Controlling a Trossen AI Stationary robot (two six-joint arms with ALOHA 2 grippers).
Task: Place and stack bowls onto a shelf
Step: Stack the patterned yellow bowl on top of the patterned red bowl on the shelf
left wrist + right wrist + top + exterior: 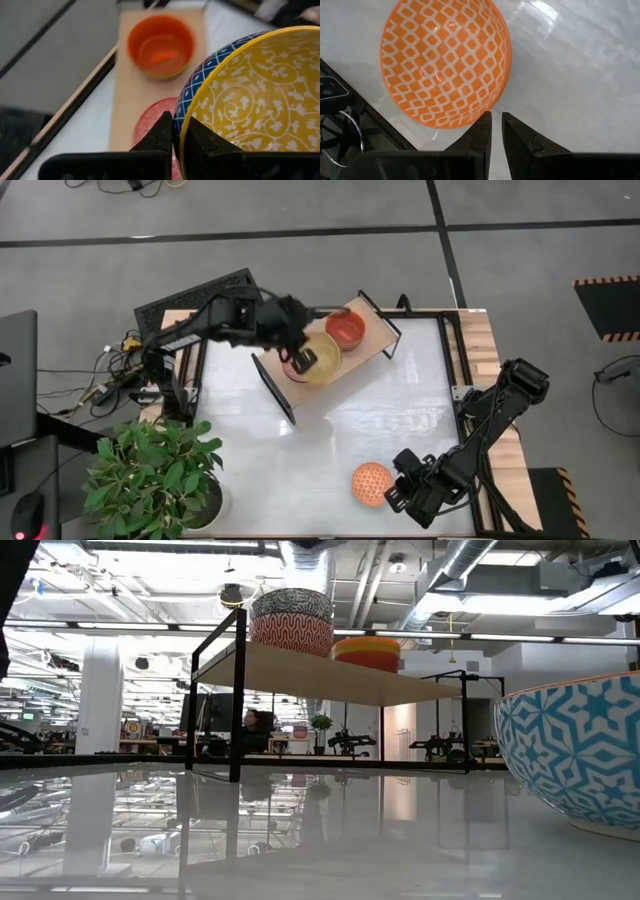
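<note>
Looking down, the left fingers [303,361] pinch the yellow bowl's [322,357] rim over the shelf [370,335], beside the red-orange bowl [346,330]. Right wrist: the right fingers [493,131], slightly parted, hover empty beside the orange patterned bowl, above the surface [580,75].

I find no writing I can read anywhere in front of me: no label, brand, number or sign on the bowls, on the shelf, on the table or on my arms. The marks on the bowls are only patterns, not letters. In the room beyond the table, the low view shows small coloured panels far off, but they are too small for me to make out any word on them.
</note>
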